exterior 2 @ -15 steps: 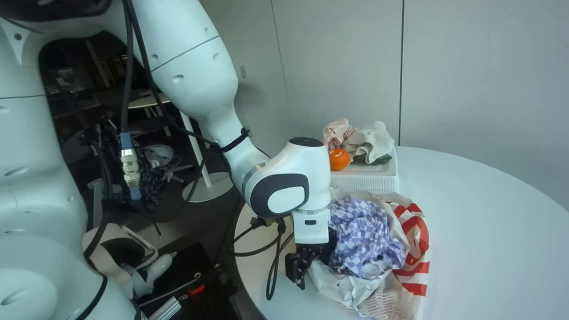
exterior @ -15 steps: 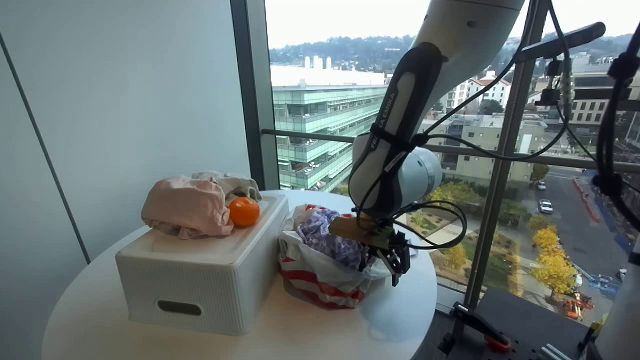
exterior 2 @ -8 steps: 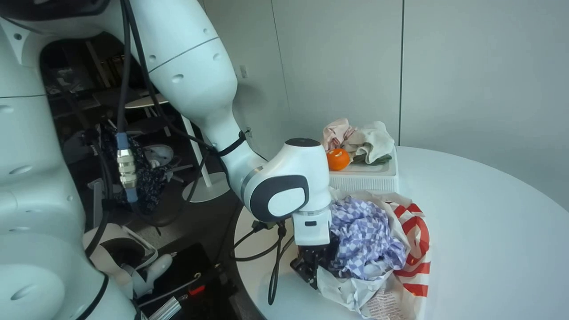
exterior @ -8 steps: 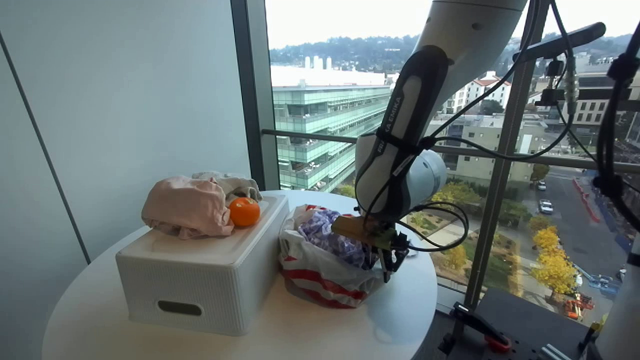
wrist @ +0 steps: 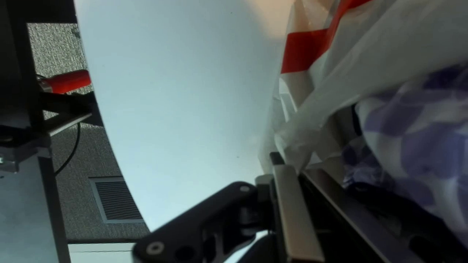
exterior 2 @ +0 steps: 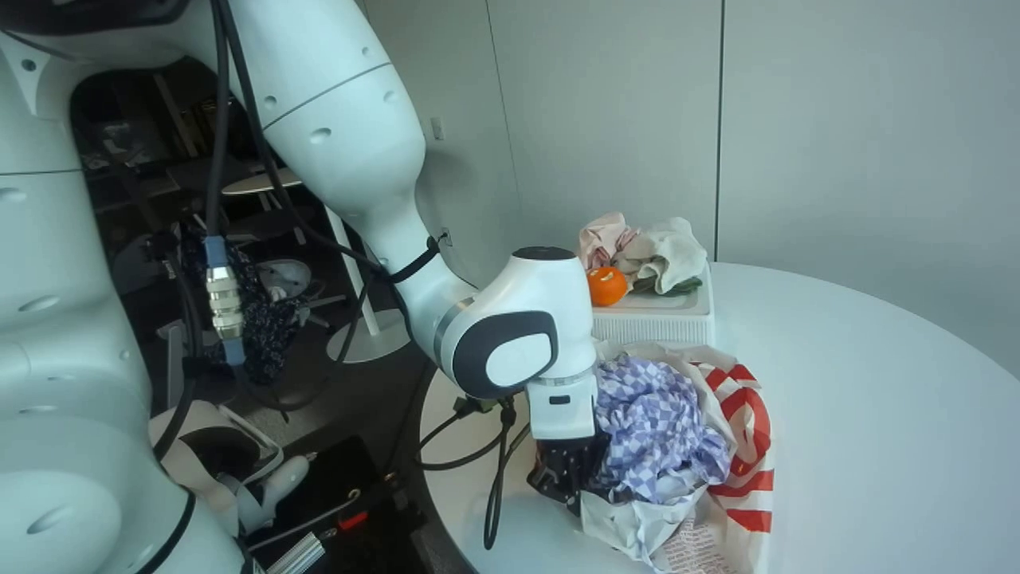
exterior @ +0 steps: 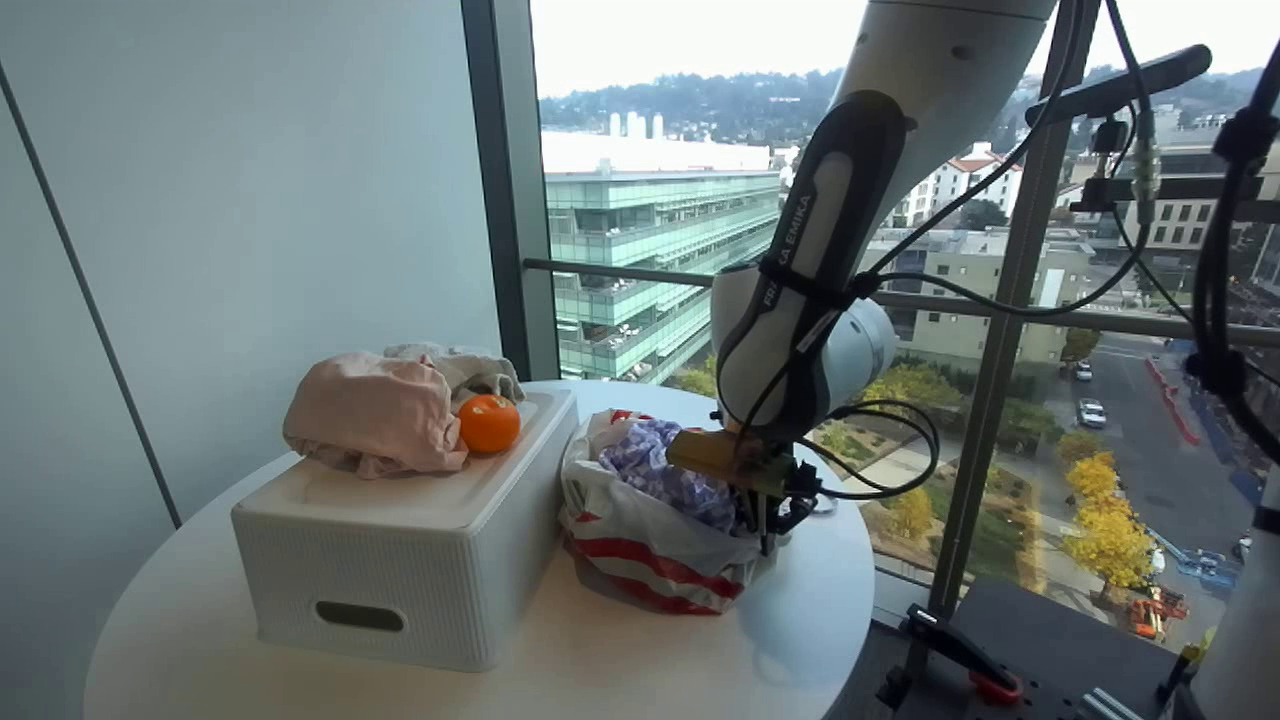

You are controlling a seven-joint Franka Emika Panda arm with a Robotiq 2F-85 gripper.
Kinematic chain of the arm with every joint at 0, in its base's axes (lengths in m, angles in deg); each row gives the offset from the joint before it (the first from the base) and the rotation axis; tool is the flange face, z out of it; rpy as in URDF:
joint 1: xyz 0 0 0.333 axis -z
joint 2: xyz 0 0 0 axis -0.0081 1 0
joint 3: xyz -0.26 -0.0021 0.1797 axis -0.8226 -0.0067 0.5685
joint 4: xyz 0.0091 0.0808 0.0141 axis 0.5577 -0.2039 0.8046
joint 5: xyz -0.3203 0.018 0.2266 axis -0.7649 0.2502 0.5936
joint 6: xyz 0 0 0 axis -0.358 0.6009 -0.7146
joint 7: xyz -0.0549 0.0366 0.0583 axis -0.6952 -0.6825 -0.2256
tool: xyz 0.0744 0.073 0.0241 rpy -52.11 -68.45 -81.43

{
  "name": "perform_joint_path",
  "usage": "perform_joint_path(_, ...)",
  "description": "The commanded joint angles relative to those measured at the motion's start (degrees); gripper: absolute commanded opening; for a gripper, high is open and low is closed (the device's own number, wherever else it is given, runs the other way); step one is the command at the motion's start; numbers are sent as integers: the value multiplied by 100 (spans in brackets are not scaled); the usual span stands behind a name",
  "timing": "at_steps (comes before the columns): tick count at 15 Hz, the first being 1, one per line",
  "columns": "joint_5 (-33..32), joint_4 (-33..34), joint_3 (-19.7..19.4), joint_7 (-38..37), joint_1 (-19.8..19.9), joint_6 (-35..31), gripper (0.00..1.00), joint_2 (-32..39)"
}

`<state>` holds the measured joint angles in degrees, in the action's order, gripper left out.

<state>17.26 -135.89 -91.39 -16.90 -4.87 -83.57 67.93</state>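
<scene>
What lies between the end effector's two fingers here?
The rim of the red-and-white bag lies between the fingers of the end effector; the wrist view shows it pinched there, one finger on either side.

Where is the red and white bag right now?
In an exterior view, the red and white bag sits on the round table just right of the white box; the wrist view shows its rim pinched in the tool.
</scene>
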Motion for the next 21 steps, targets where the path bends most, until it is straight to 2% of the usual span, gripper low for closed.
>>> perform_joint_path(1,-335,65,-133,-240,-142,358,1,-330)
perform_joint_path(5,-1269,376,-234,-914,-82,1157,0,-920)
perform_joint_path(8,-1866,794,58,-1380,171,1851,0,-1195)
perform_joint_path(11,-2186,1178,341,-1653,392,2274,0,-1425)
perform_joint_path(16,-2669,1666,640,-2221,740,2469,0,-1781)
perform_joint_path(21,-3191,1869,774,-2934,1092,2309,0,-2221)
